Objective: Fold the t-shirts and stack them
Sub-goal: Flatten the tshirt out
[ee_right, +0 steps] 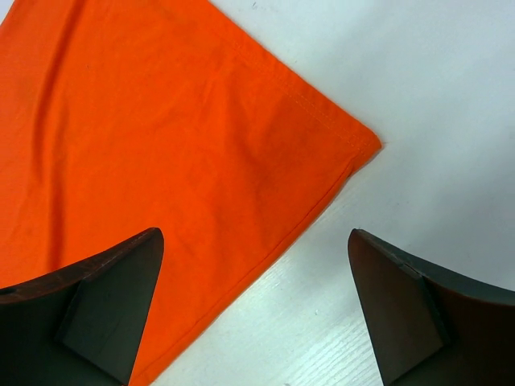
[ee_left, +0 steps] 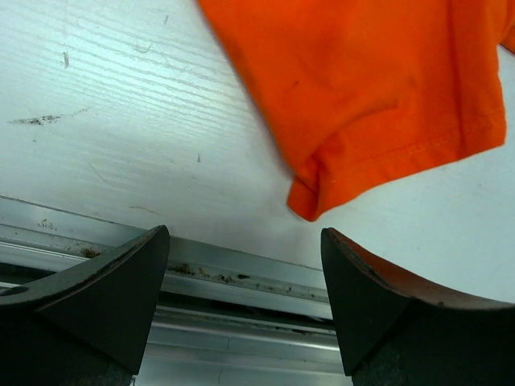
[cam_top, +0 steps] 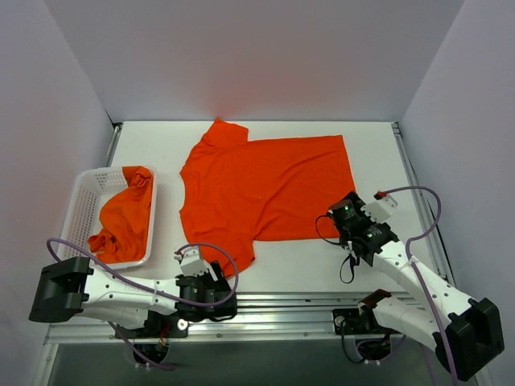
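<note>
One orange-red t-shirt (cam_top: 261, 189) lies spread flat on the white table (cam_top: 378, 153), neck to the left and hem to the right. A second t-shirt (cam_top: 122, 219) is crumpled in the white basket (cam_top: 84, 197). My left gripper (cam_top: 216, 283) is open and empty at the table's front edge, just short of the near sleeve (ee_left: 386, 137); its tips (ee_left: 245, 233) are over the metal rail. My right gripper (cam_top: 342, 219) is open and empty just off the shirt's near hem corner (ee_right: 358, 149). In the right wrist view the gripper (ee_right: 253, 233) straddles the shirt's side edge.
The basket stands at the table's left edge. A metal rail (cam_top: 322, 304) runs along the front edge between the arm bases. Grey walls close in the back and both sides. Bare table shows right of the hem and near the front.
</note>
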You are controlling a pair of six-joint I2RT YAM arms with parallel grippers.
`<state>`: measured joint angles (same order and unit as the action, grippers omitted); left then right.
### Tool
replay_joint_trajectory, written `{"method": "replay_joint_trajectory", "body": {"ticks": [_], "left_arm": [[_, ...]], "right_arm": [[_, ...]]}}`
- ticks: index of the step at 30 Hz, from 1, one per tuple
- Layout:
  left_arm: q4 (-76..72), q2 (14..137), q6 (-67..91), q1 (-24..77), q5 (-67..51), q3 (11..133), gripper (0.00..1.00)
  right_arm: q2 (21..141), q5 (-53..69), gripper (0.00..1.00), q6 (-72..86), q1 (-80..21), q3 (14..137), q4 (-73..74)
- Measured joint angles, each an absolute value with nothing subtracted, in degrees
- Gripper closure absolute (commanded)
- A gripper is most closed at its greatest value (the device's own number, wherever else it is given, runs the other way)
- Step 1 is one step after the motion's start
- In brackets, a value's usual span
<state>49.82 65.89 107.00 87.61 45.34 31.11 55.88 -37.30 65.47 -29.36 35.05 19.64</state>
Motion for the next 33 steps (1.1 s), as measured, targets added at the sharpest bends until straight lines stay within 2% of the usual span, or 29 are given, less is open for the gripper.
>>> {"method": "replay_joint_trajectory", "body": {"ticks": [10,25,33], "left_arm": [[44.7,69.6,112.5,87.7,50.8,28.4,0.18],[41.2,62.1,113.6,87.8,55.8,26.3,0.2],[36.4,69.9,113.8,87.6,56.1,25.4,0.23]], "right_arm": [[55.5,-39.5,0.06,64.4,-29.5,35.2,20.2],[59.0,-40.8,0.06,64.2,-29.5,35.2,19.4],[60.9,-40.8,0.07,63.5,-29.5,35.2,18.0]]}}
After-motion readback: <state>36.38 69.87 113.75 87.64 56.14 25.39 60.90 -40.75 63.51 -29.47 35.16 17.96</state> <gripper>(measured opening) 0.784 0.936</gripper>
